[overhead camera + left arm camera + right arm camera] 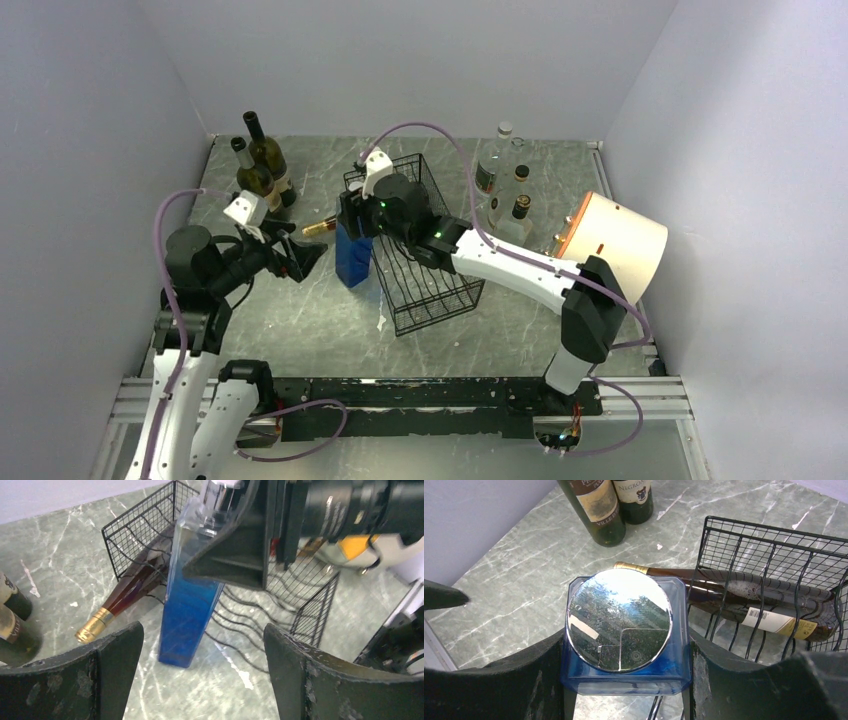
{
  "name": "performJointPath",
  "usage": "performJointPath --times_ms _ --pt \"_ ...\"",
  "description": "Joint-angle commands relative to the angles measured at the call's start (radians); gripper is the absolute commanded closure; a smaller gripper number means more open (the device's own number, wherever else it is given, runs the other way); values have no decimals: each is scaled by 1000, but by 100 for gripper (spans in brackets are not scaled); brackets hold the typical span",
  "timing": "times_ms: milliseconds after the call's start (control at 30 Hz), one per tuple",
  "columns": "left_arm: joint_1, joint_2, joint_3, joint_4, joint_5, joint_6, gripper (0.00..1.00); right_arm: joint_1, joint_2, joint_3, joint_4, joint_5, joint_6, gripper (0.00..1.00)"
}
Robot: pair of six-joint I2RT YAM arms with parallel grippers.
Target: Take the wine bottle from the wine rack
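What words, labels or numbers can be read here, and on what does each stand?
"NEGROA", cut off: label of the dark green glass bottle.
"VILLE DE", cut off: label of the second dark green glass bottle beside it.
Too small to read: barcode label on the brown glass wine bottle lying in the black wire wine rack.
No text shows on the blue square glass bottle.

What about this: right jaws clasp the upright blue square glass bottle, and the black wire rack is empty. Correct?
No: the black wire rack holds a lying brown gold-foiled wine bottle, seen in the right wrist view. The right jaws do clasp the blue square glass bottle.
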Motion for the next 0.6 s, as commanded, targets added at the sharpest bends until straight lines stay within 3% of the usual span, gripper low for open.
performJointPath --times_ms 0,133,200,300,400,567 --pt "-75 47 -60 105 -36 182 8 -23 2 71 58 -65 42 84" --pt "-253 126 -98 171 -178 380 13 -44 10 85 59 -98 40 84" --pt "-282 149 -115 221 -200 428 13 -46 14 95 56 -110 38 84" --pt "-287 210 -137 370 -219 421 11 -50 14 103 50 -120 33 84" --pt "-287 317 -106 418 -253 405 14 -50 3 96 51 -134 27 84" --pt "-287 436 -76 532 -108 357 21 -51 -16 77 64 -152 32 83"
